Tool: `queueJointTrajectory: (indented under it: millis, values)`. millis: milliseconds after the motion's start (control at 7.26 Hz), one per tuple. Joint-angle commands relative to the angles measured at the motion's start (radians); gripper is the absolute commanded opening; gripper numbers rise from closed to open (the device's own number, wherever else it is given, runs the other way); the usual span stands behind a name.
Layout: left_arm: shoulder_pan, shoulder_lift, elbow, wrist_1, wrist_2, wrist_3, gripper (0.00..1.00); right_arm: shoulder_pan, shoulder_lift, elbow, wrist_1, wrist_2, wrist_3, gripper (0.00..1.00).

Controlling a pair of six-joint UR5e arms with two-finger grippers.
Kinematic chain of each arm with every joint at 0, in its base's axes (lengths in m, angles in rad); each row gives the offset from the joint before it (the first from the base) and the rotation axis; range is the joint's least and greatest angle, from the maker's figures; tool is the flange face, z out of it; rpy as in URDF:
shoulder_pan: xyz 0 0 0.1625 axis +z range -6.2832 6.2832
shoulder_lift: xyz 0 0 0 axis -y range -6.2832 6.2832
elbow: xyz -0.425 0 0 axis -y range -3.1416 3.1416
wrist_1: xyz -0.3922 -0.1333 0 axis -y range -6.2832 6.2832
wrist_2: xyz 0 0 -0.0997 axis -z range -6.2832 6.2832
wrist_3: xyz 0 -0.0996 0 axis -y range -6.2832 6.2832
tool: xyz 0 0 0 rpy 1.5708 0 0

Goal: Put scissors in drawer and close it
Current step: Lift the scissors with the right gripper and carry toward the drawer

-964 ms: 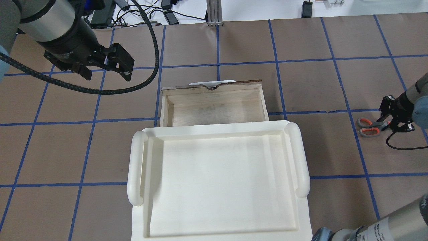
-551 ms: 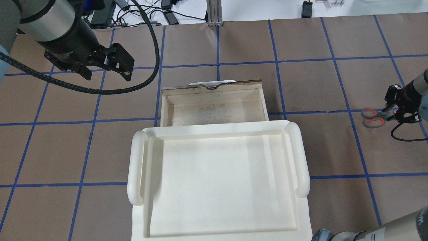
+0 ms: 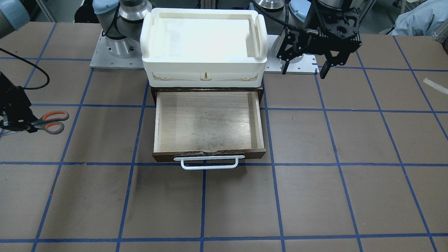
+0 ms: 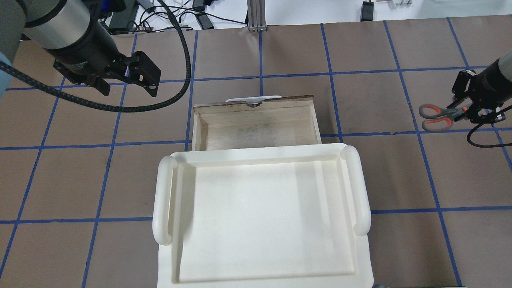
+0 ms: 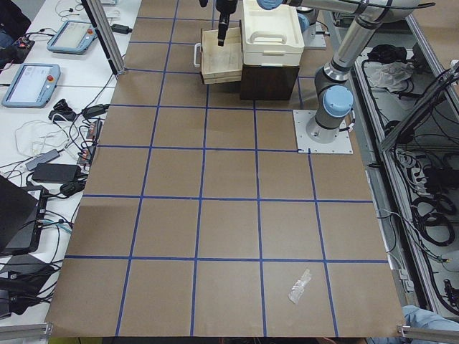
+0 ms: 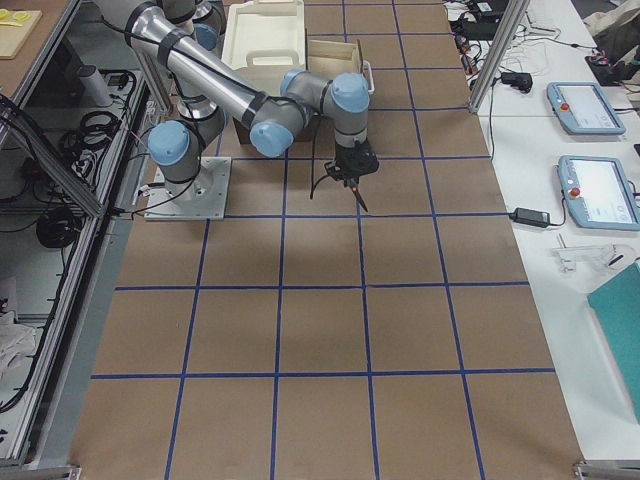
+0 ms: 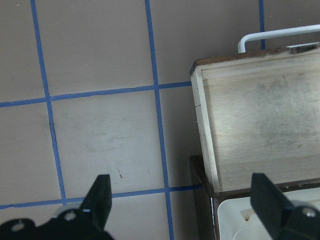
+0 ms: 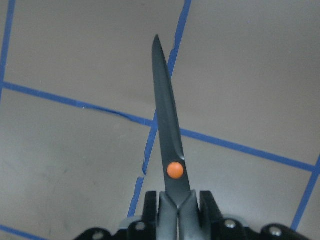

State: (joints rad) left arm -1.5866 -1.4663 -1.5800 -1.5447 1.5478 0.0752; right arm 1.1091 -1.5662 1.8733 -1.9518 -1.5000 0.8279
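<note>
The scissors (image 4: 436,118), with grey handles and orange-lined loops, are held by the blades in my right gripper (image 4: 466,110), above the table at the far right. They also show at the left edge of the front view (image 3: 49,122), and the closed blades point forward in the right wrist view (image 8: 167,130). The drawer (image 4: 256,130) is pulled open and empty, with its white handle (image 3: 209,162) on the far side from me. My left gripper (image 4: 127,86) is open and empty, hovering left of the drawer's front corner.
A cream-white plastic bin (image 4: 260,224) sits on top of the dark cabinet, over the drawer's back part. A small clear plastic scrap (image 3: 435,85) lies on the table far out on my left side. Blue tape lines grid the brown table.
My right gripper has lifted the scissors off the table and carried them away from me, up and slightly left in the overhead view. The left arm has not moved.
</note>
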Motion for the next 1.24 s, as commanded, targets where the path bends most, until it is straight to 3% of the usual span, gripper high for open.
queueJointTrajectory:
  millis: [0, 413, 689, 1102]
  values:
    - [-0.001, 0.0, 0.0, 0.0, 0.002, 0.0, 1.0, 0.125, -0.084, -0.078, 0.166, 0.007, 0.062, 0.0]
    - [0.0, 0.0, 0.0, 0.002, 0.002, 0.0, 1.0, 0.346, -0.069, -0.155, 0.215, -0.009, 0.166, 0.0]
    - [0.0, 0.0, 0.0, 0.0, 0.002, 0.0, 1.0, 0.518, -0.031, -0.178, 0.2, -0.041, 0.354, 0.0]
    - [0.0, 0.0, 0.0, 0.0, 0.002, 0.0, 1.0, 0.716, 0.13, -0.302, 0.166, -0.063, 0.658, 0.0]
